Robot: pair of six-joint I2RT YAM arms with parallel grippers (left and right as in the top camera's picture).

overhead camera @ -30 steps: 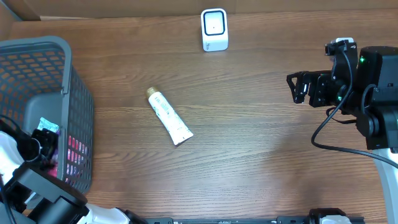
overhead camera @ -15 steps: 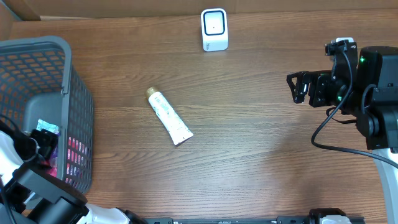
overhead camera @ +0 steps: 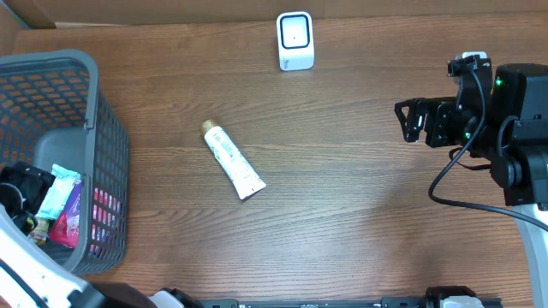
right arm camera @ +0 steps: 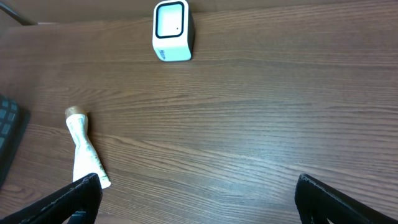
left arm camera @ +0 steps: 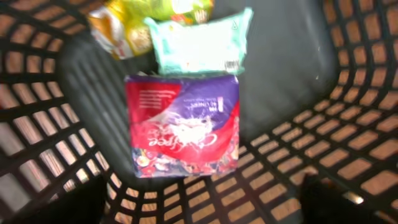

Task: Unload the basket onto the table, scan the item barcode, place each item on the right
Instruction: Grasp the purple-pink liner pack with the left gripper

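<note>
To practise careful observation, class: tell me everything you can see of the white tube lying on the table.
The white tube is a slim squeeze tube, apparently soft plastic, with faint greenish print along its body. One end has a small tan cap and the other is a flat, wider crimp. It lies flat on the wooden table. In the overhead view it runs diagonally, with the cap up-left and the crimp down-right. It looks closed and undamaged, and only the table touches it.
</note>
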